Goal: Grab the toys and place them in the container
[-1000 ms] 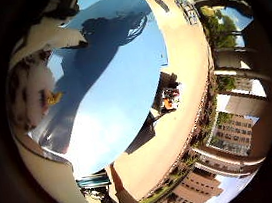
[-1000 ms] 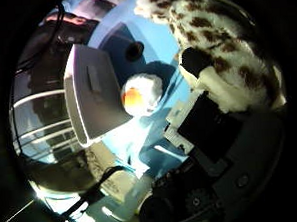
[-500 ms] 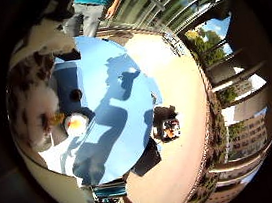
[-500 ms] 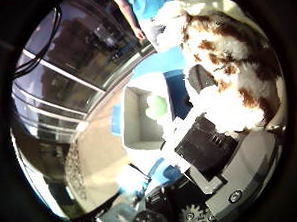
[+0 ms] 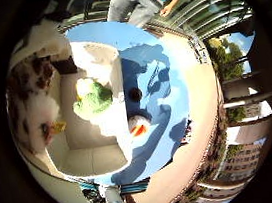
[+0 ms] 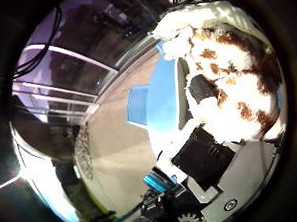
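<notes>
From the little-finger side of the palm, the white container [image 5: 90, 153] sits on the blue table [image 5: 164, 103], and the hand is carrying a brown-and-white spotted plush toy [image 5: 33, 102] right over its rim. A green toy [image 5: 93, 99] already lies inside the container, toward the far end. A white toy with an orange patch [image 5: 138, 126] rests on the table, touching or just beside the container's wall, and a small dark round thing [image 5: 135, 94] lies on the table near it.

From the thumb side, the spotted plush fills much of the view, pressed close against the palm, with the hand [image 6: 203, 158] and its black and white parts wrapped against it. So the hand is closed around the plush, though I can't see each fingertip.

To do this step well, I'd say the hand should be centred over the bare part of the container floor, clear of the green toy, before letting go. The plush is bulky and soft; released over the rim, it could drape there or tumble out onto the table.
</notes>
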Motion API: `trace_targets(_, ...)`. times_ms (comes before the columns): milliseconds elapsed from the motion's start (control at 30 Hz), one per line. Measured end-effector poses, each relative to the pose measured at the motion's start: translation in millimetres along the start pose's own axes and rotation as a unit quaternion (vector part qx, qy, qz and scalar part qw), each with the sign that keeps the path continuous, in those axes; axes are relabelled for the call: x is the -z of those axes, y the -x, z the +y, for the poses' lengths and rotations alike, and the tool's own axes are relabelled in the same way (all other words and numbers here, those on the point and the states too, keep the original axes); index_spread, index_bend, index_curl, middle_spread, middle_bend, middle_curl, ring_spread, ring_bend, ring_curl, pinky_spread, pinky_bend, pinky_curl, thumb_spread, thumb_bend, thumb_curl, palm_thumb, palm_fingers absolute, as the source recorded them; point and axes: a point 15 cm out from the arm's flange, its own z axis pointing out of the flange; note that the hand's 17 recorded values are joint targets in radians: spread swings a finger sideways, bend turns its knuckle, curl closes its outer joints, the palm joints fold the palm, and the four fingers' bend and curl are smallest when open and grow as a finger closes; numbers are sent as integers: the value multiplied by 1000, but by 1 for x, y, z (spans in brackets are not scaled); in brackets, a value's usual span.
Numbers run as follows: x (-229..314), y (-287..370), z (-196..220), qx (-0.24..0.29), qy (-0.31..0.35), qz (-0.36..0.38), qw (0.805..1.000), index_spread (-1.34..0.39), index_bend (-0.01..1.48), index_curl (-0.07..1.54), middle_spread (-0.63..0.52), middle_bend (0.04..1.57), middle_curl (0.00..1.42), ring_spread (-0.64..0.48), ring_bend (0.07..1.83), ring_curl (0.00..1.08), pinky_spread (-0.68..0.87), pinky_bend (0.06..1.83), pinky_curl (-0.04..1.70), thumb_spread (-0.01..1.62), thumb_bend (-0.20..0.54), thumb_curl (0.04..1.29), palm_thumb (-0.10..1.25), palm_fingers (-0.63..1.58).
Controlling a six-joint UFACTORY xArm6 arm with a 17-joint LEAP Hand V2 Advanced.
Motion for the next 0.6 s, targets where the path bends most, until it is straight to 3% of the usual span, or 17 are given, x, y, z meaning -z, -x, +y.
trace_targets(133, -17, 3, -6, -3, 2, -3, 1000, -795, 1203, 7, -224, 1242, 1107, -117, 1509, 833, 102, 1739, 574, 1176, -28, 648, 842, 781)
trace_targets(233, -21, 3, -5, -9, 7, -14, 1000, -682, 1179, 19, -188, 1110, 997, -61, 1397, 752, 175, 1623, 537, 1194, -48, 605, 760, 780)
trace_targets(267, -21, 2, -3, -11, 10, -19, 1000, -579, 1052, 6, -180, 946, 933, -19, 1346, 737, 226, 1601, 552, 1198, -54, 577, 705, 457)
trace_targets(300, -21, 2, -2, -12, 12, -22, 1000, -544, 1011, 0, -174, 892, 911, -3, 1329, 731, 237, 1623, 559, 1200, -49, 571, 698, 387)
trace_targets(333, -22, 1, 1, -13, 18, -26, 999, -469, 950, 13, -132, 694, 832, 73, 1175, 686, 279, 1586, 538, 1195, -56, 551, 659, -28)
trace_targets(367, -23, 1, 4, -12, 24, -28, 999, -443, 952, 32, -120, 665, 811, 97, 1139, 687, 291, 1569, 551, 1195, -53, 543, 649, -75)
trace_targets(400, -22, 0, 6, -8, 27, -29, 999, -396, 921, 33, -85, 578, 739, 142, 998, 607, 316, 1465, 497, 1195, -50, 526, 628, -209)
trace_targets(500, -17, -1, 6, 0, 22, -29, 999, -349, 737, 40, -2, 354, 578, 240, 748, 431, 381, 1255, 368, 1188, -40, 475, 584, -190)
trace_targets(600, -10, -7, 6, 3, 16, -28, 999, -364, 614, 52, 39, 259, 512, 280, 669, 380, 417, 1178, 323, 1179, -38, 443, 558, -128)
